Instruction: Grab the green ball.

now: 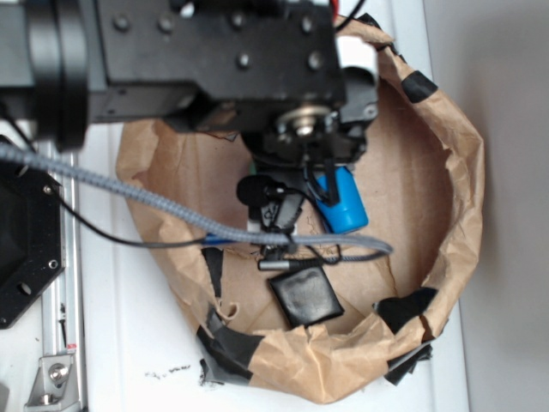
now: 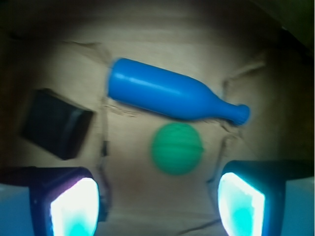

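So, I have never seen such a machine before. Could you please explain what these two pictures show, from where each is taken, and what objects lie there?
The machine is a small black robot arm. The exterior picture looks down on it from above. It reaches into a shallow nest of crumpled brown paper. The wrist picture comes from a camera on the arm, looking down between the two glowing fingers of its open gripper. On the paper lie a blue plastic bottle on its side, a small green ball just below it in the wrist picture, and a flat black square object off to the left. Nothing is held; the ball lies ahead of the fingers.
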Motion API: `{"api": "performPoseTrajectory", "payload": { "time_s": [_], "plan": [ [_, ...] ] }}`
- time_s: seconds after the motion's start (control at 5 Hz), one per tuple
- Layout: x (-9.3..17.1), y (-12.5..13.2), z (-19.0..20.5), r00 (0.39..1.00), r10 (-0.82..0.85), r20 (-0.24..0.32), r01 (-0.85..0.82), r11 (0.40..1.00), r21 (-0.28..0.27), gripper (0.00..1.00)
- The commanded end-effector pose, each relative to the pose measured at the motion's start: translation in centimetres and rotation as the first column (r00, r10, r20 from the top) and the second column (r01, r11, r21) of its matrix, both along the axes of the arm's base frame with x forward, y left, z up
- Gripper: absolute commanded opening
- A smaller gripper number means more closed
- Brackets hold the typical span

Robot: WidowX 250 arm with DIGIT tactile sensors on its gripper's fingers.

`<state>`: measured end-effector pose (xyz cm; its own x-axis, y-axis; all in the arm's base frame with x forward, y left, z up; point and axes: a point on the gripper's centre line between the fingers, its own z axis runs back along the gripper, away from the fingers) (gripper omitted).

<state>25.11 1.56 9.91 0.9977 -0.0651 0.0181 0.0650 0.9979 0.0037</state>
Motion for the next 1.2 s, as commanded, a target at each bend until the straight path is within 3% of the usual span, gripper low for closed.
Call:
{"api": "performPoseTrajectory", "payload": {
  "time_s": [0.0,0.2,0.4,0.6,0.8,1.0],
  "plan": [
    [-0.8,1.8,-2.2,0.998,-0.019,0.060,0.016,0.998,0.057,1.00],
    [-0.3,0.0,-4.3,0.998,-0.043,0.042,0.045,0.998,-0.041,1.00],
    [0.5,-1.3,-6.0,0.997,-0.079,-0.011,0.079,0.996,0.047,1.00],
    [1.0,-0.9,-6.4,0.998,-0.053,-0.040,0.056,0.995,0.084,1.00],
    [1.5,-1.2,-6.5,0.997,-0.052,-0.059,0.060,0.989,0.137,0.00],
    [1.6,-1.4,-6.0,0.997,-0.053,-0.053,0.058,0.993,0.103,0.00]
  ]
}}
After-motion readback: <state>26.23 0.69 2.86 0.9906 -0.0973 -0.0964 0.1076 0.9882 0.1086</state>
